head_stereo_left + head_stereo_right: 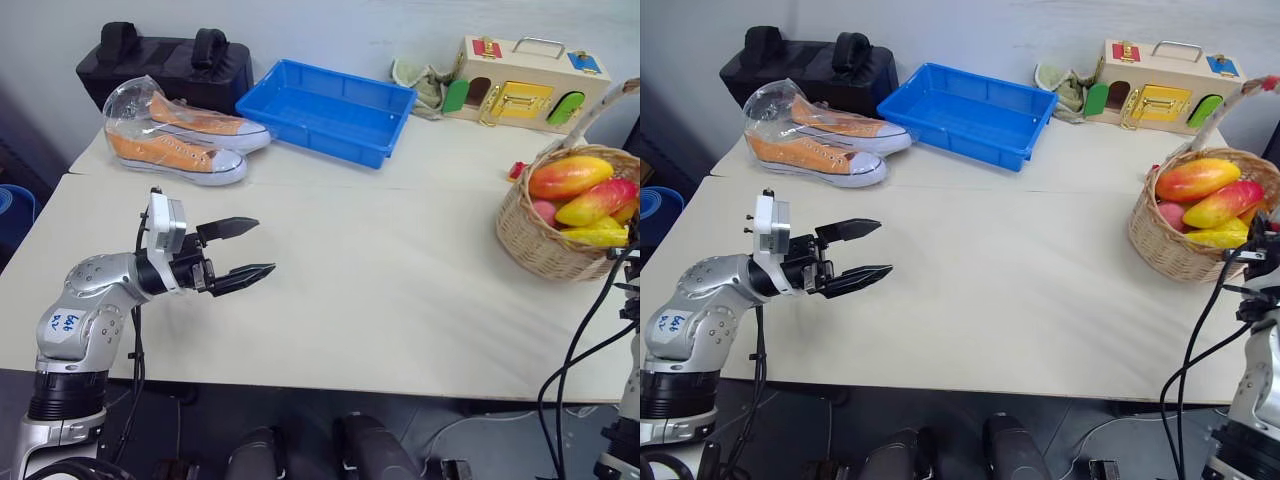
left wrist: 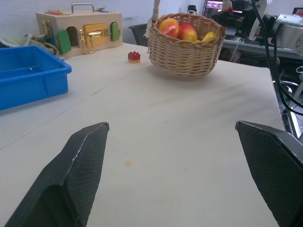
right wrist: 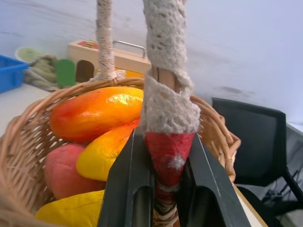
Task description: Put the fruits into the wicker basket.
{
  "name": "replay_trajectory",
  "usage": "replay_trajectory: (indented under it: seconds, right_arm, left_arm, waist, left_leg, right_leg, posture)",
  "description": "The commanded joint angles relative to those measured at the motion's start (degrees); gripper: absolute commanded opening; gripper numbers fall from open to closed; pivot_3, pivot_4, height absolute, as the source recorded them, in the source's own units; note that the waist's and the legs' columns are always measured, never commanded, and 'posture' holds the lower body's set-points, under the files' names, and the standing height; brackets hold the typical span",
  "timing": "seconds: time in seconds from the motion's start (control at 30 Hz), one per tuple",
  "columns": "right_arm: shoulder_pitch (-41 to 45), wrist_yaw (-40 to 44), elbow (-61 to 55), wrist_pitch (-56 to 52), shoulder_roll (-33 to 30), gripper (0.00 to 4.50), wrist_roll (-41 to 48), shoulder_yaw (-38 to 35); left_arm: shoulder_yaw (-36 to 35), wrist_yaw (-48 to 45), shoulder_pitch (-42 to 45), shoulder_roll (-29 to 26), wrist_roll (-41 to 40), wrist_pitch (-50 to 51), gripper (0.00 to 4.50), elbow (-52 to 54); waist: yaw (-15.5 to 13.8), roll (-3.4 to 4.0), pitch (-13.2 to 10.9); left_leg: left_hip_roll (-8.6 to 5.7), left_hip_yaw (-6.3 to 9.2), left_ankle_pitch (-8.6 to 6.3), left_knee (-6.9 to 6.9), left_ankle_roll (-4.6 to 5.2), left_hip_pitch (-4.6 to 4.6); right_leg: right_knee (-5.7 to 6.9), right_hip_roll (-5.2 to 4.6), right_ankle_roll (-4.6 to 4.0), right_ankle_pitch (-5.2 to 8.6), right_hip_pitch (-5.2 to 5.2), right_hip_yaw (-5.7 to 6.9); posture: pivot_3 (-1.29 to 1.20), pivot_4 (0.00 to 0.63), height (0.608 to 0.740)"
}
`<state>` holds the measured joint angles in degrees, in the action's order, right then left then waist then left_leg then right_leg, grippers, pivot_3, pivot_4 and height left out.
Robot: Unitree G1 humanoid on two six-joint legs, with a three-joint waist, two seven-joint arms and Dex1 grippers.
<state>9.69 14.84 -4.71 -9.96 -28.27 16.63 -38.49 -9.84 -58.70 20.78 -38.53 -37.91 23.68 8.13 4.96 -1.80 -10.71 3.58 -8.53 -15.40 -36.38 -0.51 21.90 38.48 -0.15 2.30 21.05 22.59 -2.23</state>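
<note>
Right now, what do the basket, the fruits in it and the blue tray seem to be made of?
Wicker basket: tan woven wicker, matte, weave visible; handle wrapped in cream cord with a red band. Fruits: likely plastic, glossy highlights. Blue tray: smooth moulded plastic, probably.

Partly legible text — handwritten, on the left arm's label

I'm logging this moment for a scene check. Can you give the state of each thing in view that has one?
wicker basket: upright on the table, holding the fruits.
fruits: all inside the basket.
right claw: shut on the basket handle.
left claw: open, empty, above the table.
blue tray: empty.
orange sneakers: partly in a clear bag.
wooden latch box: left green door open.
</note>
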Motion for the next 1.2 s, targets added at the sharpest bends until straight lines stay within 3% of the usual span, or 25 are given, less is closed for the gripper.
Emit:
replay_trajectory:
  seconds: [0.03, 0.2, 0.5, 0.63, 0.87, 0.97, 1.03, 1.2]
  right_arm:
    - [0.6, -0.8, 0.2, 1.0, 0.3, 0.21, 2.3, -0.6]
    - [-0.3, 0.4, 1.2, -3.8, 0.0, 0.21, 6.4, -0.4]
    - [-4.1, 4.1, -1.9, -1.6, -4.1, 3.12, 11.4, -6.4]
    - [-13.9, 11.2, -11.0, -5.9, -5.9, 4.45, 18.8, -11.1]
    - [-30.1, 24.8, -18.2, -6.1, -6.5, 4.49, 24.1, -12.7]
    - [-32.9, 34.2, -20.2, -1.7, -8.6, 4.49, 19.7, -3.6]
    - [-30.1, 38.5, -19.6, 1.3, -10.1, 4.49, 17.5, 3.0]
    - [-13.0, 47.3, -7.5, 8.3, -12.1, 4.49, 11.1, 19.1]
  left_arm:
    - [-0.8, -0.5, 0.6, -0.3, 0.2, -1.1, 4.50, 0.5]
    - [-1.4, -0.6, 0.1, -0.6, 0.2, -1.1, 4.50, 0.6]
    - [-2.5, -0.9, -2.0, -1.2, -0.1, -0.8, 4.50, 0.7]
    - [-2.4, -3.4, -2.5, -2.5, 0.8, -1.5, 4.50, -1.8]
    - [-1.6, -6.9, -3.3, -3.9, 4.6, -5.9, 4.50, -8.0]
    - [-2.2, -6.9, -6.2, -4.9, 7.7, -9.4, 4.50, -8.3]
    - [-2.9, -5.8, -9.0, -5.5, 10.0, -12.0, 4.50, -7.2]
    - [-6.5, -2.7, -18.0, -5.9, 13.6, -17.9, 4.50, -3.2]
  waist:
    - [-0.1, 0.06, 0.0]
    - [-0.1, 0.05, 0.0]
    - [-0.4, 0.07, 0.0]
    - [-0.6, 0.08, 0.0]
    - [-0.5, 0.06, 0.0]
    - [0.0, 0.06, 0.0]
    - [0.5, 0.01, 0.0]
    - [0.8, 0.01, 0.0]
  left_leg:
    - [0.00, 0.00, 0.00, 0.00, 0.00, 0.00]
    - [0.00, 0.01, 0.00, -0.01, 0.00, -0.04]
    - [-0.01, 0.01, -0.01, 0.01, 0.01, -0.07]
    - [-0.01, 0.06, -0.01, 0.11, 0.00, -0.08]
    - [-0.04, 0.03, -0.07, 0.19, 0.10, -0.22]
    - [-0.02, 0.04, -0.11, 0.34, 0.08, -0.62]
    - [0.05, 0.02, -0.17, 0.41, 0.06, -0.81]
    - [0.05, 0.07, -0.23, 0.33, 0.13, -0.81]
  right_leg:
    - [0.01, 0.00, 0.00, 0.00, 0.00, -0.01]
    - [0.01, 0.00, 0.00, 0.00, -0.04, -0.02]
    - [-0.02, 0.00, 0.01, 0.00, -0.08, -0.05]
    - [-0.04, 0.03, 0.05, 0.03, -0.10, -0.05]
    - [-0.29, 0.02, 0.06, 0.03, -0.32, -0.12]
    - [-0.47, 0.03, 0.06, 0.03, -0.68, -0.11]
    - [-0.55, 0.06, 0.06, 0.04, -0.86, -0.11]
    - [-0.53, 0.03, 0.04, 0.02, -0.89, -0.03]
  posture:
    - [0.00, 0.150, 0.740]
    - [0.00, 0.150, 0.740]
    - [0.00, 0.150, 0.740]
    - [0.00, 0.150, 0.740]
    - [0.00, 0.150, 0.740]
    - [0.00, 0.150, 0.740]
    - [0.00, 0.150, 0.740]
    - [0.00, 0.150, 0.740]
